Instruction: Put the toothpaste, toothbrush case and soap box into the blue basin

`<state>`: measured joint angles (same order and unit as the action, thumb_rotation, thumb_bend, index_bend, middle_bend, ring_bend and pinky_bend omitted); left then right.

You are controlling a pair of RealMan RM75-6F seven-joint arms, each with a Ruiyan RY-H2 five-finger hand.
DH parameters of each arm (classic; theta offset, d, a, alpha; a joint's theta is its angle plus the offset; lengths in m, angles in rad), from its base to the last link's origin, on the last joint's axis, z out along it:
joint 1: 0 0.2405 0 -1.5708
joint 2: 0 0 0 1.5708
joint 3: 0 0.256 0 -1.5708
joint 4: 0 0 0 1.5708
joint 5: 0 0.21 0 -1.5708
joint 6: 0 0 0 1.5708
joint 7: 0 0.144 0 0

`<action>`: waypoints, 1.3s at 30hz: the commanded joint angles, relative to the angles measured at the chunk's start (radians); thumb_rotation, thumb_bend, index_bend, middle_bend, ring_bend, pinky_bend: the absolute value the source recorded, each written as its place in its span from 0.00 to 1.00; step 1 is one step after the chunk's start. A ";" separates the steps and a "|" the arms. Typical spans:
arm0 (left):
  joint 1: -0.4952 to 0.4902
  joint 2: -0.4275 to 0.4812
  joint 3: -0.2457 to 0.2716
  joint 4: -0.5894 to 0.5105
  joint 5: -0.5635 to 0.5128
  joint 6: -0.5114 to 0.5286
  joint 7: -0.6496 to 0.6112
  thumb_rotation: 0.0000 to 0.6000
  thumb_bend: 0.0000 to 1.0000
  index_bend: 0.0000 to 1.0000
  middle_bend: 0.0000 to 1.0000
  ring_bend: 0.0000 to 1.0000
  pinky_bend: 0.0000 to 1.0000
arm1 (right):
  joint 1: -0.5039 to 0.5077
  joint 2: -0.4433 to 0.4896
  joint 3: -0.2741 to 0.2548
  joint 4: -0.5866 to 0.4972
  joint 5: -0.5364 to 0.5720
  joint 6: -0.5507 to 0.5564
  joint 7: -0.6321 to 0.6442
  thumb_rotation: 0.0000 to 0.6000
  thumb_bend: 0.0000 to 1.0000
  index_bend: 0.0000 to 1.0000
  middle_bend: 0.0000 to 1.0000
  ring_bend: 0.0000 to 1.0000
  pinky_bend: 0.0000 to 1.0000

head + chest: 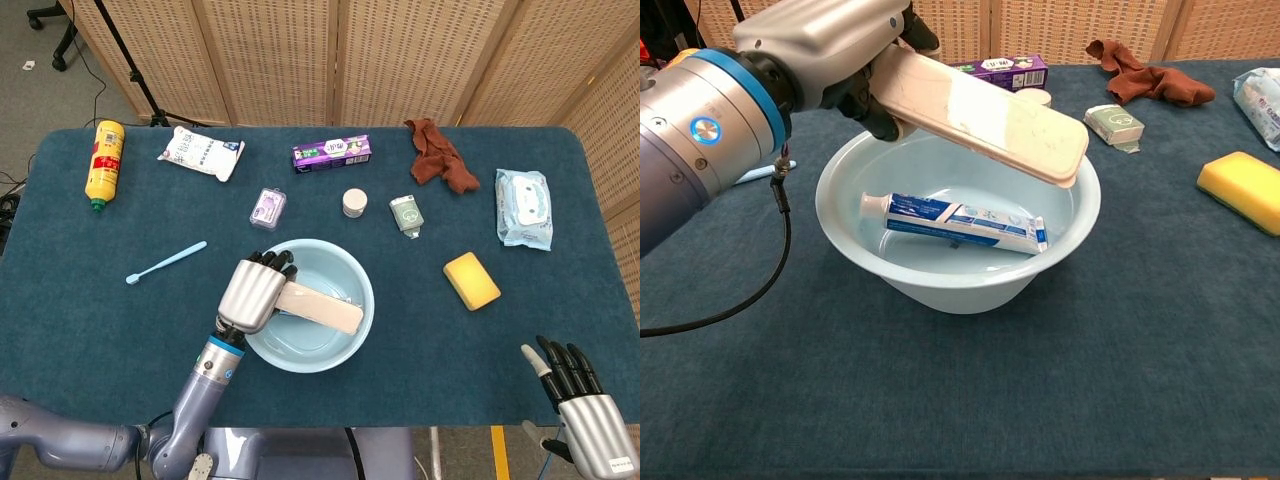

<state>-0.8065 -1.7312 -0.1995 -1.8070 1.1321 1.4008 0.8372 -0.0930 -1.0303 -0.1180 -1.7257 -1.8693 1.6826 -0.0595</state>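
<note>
The bench (90,330) is covered in dark teal cloth. A pale blue basin (358,325) sits near its middle. Along the far edge lie a yellow bottle (104,160) on its side, a white pouch (200,153), a purple box (332,152) and a crumpled brown rag (439,157). A pack of wipes (523,208) lies at the right end, with a yellow sponge (471,280) nearer the front. Between the basin and the purple box are a small clear case (267,209), a round white jar (354,203) and a small green packet (406,215). A light blue toothbrush (165,262) lies left of the basin.
</note>
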 commanded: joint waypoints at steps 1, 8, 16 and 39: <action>0.008 0.010 0.004 -0.006 -0.009 -0.010 -0.002 1.00 0.35 0.66 0.31 0.39 0.50 | -0.001 0.000 0.000 0.001 0.000 0.001 0.001 1.00 0.13 0.00 0.00 0.00 0.00; 0.018 0.066 -0.011 -0.066 -0.109 -0.058 0.022 1.00 0.28 0.30 0.01 0.06 0.33 | -0.003 -0.002 0.000 0.002 -0.007 0.002 -0.003 1.00 0.13 0.00 0.00 0.00 0.00; 0.029 0.114 -0.026 -0.092 -0.150 -0.076 -0.003 1.00 0.26 0.14 0.00 0.00 0.22 | -0.003 -0.007 -0.002 0.002 -0.011 -0.005 -0.012 1.00 0.13 0.00 0.00 0.00 0.00; 0.067 0.254 -0.097 -0.110 -0.190 -0.059 -0.105 1.00 0.25 0.00 0.00 0.00 0.20 | -0.004 -0.013 -0.003 0.004 -0.018 -0.010 -0.022 1.00 0.13 0.00 0.00 0.00 0.00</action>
<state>-0.7412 -1.4846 -0.2927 -1.9203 0.9476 1.3421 0.7334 -0.0971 -1.0427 -0.1205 -1.7219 -1.8864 1.6726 -0.0812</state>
